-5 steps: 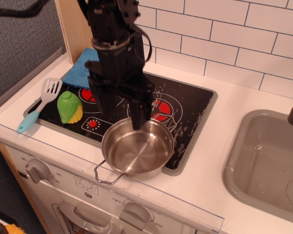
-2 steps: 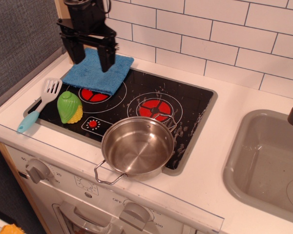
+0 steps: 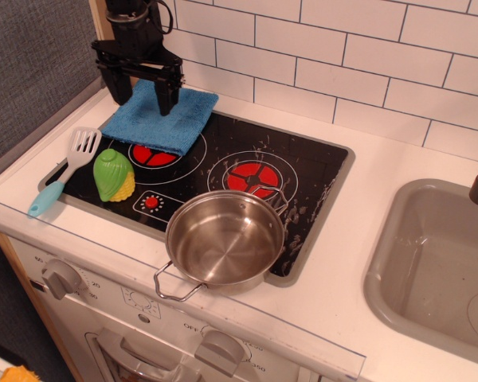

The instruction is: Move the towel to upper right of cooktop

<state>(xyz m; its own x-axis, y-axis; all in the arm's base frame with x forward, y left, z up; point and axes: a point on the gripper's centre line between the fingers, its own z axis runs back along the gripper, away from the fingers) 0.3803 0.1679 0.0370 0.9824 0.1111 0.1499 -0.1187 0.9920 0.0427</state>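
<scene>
The blue towel (image 3: 163, 121) lies folded at the upper left corner of the black cooktop (image 3: 319, 171), partly over the left red burner. My black gripper (image 3: 143, 91) hangs above the towel's far left part, fingers open and pointing down, both over the cloth. It holds nothing.
A steel pot (image 3: 223, 239) stands on the cooktop's front edge in front of the right burner. A green and yellow toy corn (image 3: 113, 175) and a white spatula with blue handle (image 3: 64, 171) lie at the left. A grey sink (image 3: 438, 270) is at the right. White tiled wall behind.
The arm has swung from over the pot and middle of the cooktop to the far left, above the towel, and shifted slightly further back-left in the last moment.
</scene>
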